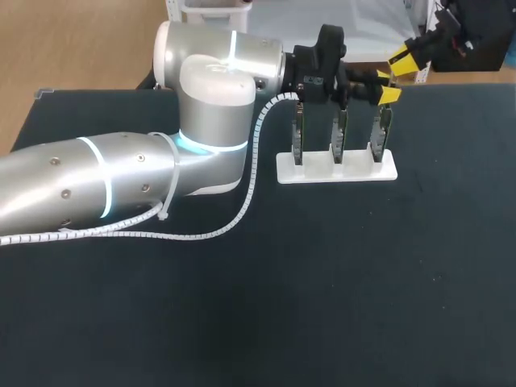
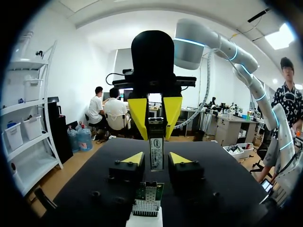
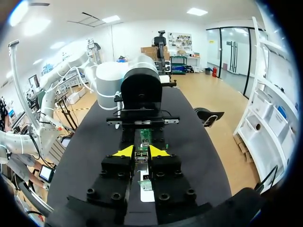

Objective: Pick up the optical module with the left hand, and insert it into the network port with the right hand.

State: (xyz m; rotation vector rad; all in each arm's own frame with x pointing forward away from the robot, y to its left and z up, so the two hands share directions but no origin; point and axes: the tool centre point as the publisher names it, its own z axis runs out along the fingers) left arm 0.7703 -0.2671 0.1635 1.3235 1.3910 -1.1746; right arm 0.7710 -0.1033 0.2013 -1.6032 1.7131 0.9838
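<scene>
The optical module (image 2: 156, 152), a slim silver bar with a label, hangs above the rightmost green network card (image 2: 147, 193) on the white stand (image 1: 337, 171). My left gripper (image 2: 156, 159) flanks its near end, and a small gap shows between each yellow tip and the module, so it is open. My right gripper (image 2: 156, 116) faces it from the far side, with both yellow fingers pressed on the module's other end. In the right wrist view the module (image 3: 141, 154) sits pinched between the right gripper (image 3: 141, 151) tips. In the head view the left gripper (image 1: 385, 87) meets the right gripper (image 1: 403, 60) over the stand's right end.
Three upright green cards stand in a row on the white stand, near the table's far edge. My left arm (image 1: 121, 177), with its spiral cable, lies across the table's left half. The dark tabletop (image 1: 322, 282) spreads in front of the stand.
</scene>
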